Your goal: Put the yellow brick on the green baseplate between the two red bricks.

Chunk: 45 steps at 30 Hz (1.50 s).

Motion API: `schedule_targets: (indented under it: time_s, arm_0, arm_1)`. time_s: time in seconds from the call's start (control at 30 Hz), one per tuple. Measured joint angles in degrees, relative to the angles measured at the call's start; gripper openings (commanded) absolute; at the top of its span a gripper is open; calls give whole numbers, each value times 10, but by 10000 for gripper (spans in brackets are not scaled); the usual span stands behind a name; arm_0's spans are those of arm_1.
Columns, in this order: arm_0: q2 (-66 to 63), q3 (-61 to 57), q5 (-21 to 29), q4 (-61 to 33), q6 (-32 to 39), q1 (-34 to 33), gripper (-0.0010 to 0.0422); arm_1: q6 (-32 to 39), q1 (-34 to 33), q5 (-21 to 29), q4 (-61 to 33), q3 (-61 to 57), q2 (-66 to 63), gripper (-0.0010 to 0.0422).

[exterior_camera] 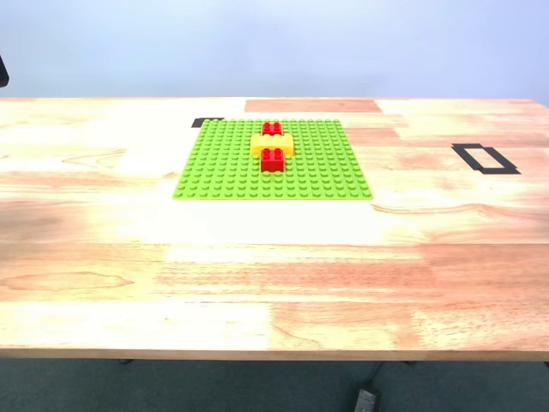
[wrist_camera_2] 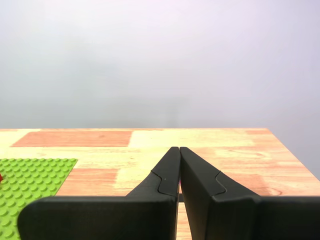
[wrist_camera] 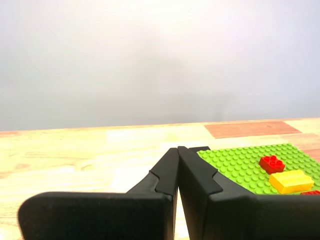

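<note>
The green baseplate (exterior_camera: 273, 160) lies flat at the far middle of the table in the exterior view. On it the yellow brick (exterior_camera: 272, 144) sits between the two red bricks, one behind it (exterior_camera: 272, 129) and one in front (exterior_camera: 273, 159), all three touching in a row. The first wrist view shows the baseplate (wrist_camera: 245, 165), the yellow brick (wrist_camera: 291, 180) and a red brick (wrist_camera: 272, 163) off to one side of my first gripper (wrist_camera: 178, 148), which is shut and empty. My second gripper (wrist_camera_2: 179, 149) is shut and empty too, with a corner of the baseplate (wrist_camera_2: 30, 180) beside it.
The wooden table (exterior_camera: 274, 257) stretches wide around the plate. A black tape rectangle (exterior_camera: 485, 158) marks the exterior view's right side, and a small black tape mark (exterior_camera: 206, 122) lies at the plate's far corner. A cable plug (exterior_camera: 366, 397) shows below the table's front edge.
</note>
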Motion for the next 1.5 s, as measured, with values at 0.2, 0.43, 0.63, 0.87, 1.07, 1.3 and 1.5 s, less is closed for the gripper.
schedule_targets:
  time_s: [0.2, 0.43, 0.63, 0.87, 1.07, 1.3, 1.5]
  arm_0:
    - [2, 0, 0, -2, 2, 0, 0]
    - [2, 0, 0, -3, 2, 0, 0]
    - [2, 1, 0, -4, 2, 0, 0]
    - [1, 1, 1, -4, 5, 0, 0]
    - [-2, 1, 1, -3, 6, 0, 0]
    - [-2, 1, 1, -3, 5, 0, 0]
    - [-2, 0, 1, -3, -1, 0, 0]
  arm_1:
    - [0, 0, 0, 0, 0, 1, 0]
    - [0, 0, 0, 0, 0, 2, 0]
    - [0, 0, -1, 0, 0, 2, 0]
    - [0, 0, -1, 0, 0, 2, 0]
    - [-1, 0, -2, 0, 0, 2, 0]
    - [-3, 0, -3, 0, 0, 2, 0]
    - [-24, 0, -4, 0, 0, 2, 0]
